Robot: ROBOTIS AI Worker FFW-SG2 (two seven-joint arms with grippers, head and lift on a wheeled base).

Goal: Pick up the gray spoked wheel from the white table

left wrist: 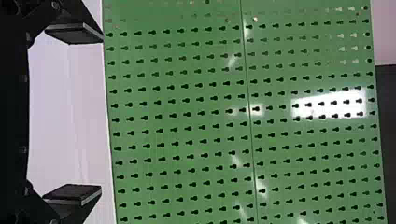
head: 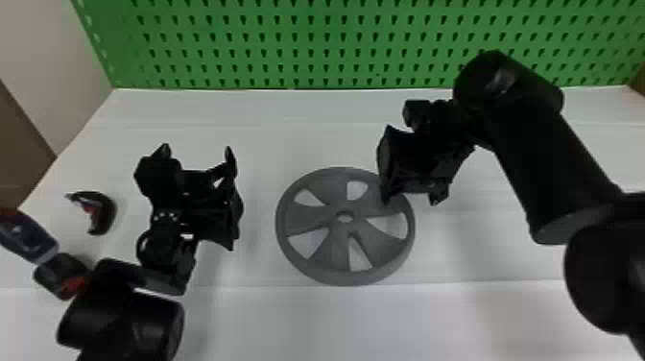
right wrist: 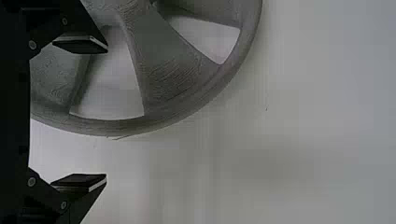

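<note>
The gray spoked wheel (head: 316, 216) lies flat on the white table (head: 307, 149), between the two arms. At its right rim is my right gripper (head: 412, 196), pointing down. From the right wrist, the fingers of this gripper (right wrist: 107, 112) stand wide apart: one overlaps the wheel (right wrist: 173, 79), the other is outside its rim, over bare table. Whether either touches the wheel, I cannot tell. Left of the wheel and apart from it, my left gripper (head: 197, 152) faces the back. The left wrist camera shows this gripper (left wrist: 102, 114) open with nothing between its fingers.
A green pegboard (head: 288, 43) stands along the table's back edge. At the far left lie a dark curved object (head: 104, 211) with some red on it and a blue-gray tool (head: 26, 235) with black and red parts, close to the left arm.
</note>
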